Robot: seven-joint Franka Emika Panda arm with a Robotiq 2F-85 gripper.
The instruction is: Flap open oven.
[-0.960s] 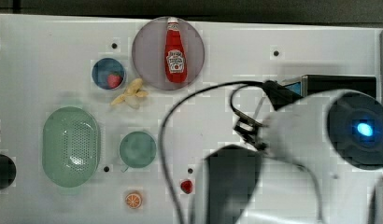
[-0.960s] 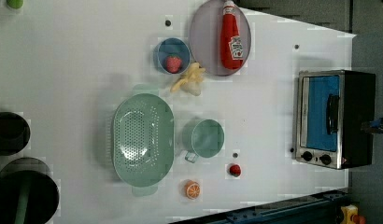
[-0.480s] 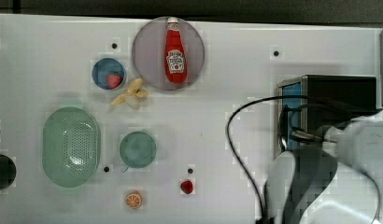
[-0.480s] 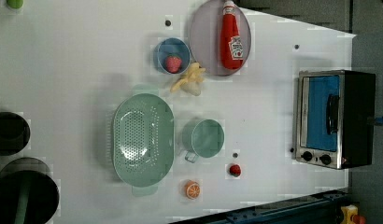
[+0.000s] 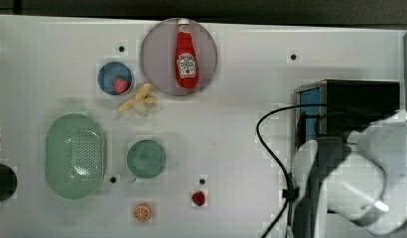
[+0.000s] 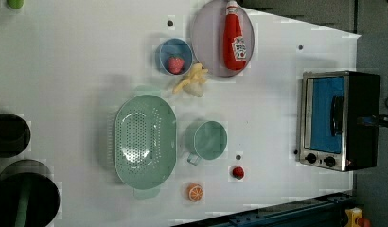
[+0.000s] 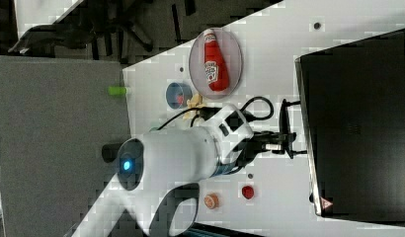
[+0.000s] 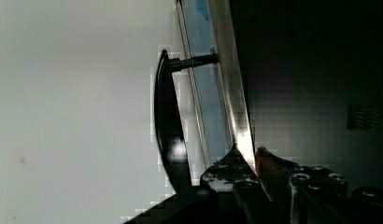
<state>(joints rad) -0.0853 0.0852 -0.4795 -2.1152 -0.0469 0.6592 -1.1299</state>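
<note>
Ketchup bottle [image 5: 186, 55] — label unreadable to us — lies on a grey plate [image 5: 158, 59]. White table [image 5: 231, 124]; the oven [image 6: 341, 120] sits at the top view's right, door closed. Gripper [image 7: 284, 141] — fingers narrowly apart by the handle [image 8: 168, 126].

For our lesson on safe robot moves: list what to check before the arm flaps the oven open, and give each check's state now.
1. Is the oven door shut: ok.
2. Is the handle unblocked: ok.
3. Is the gripper near the oven front: ok.
4. Is the handle inside the gripper: not ok, it lies beside.
5. Is the table before the door free: ok.
6. Is the cable clear of the door: cannot tell.
</note>
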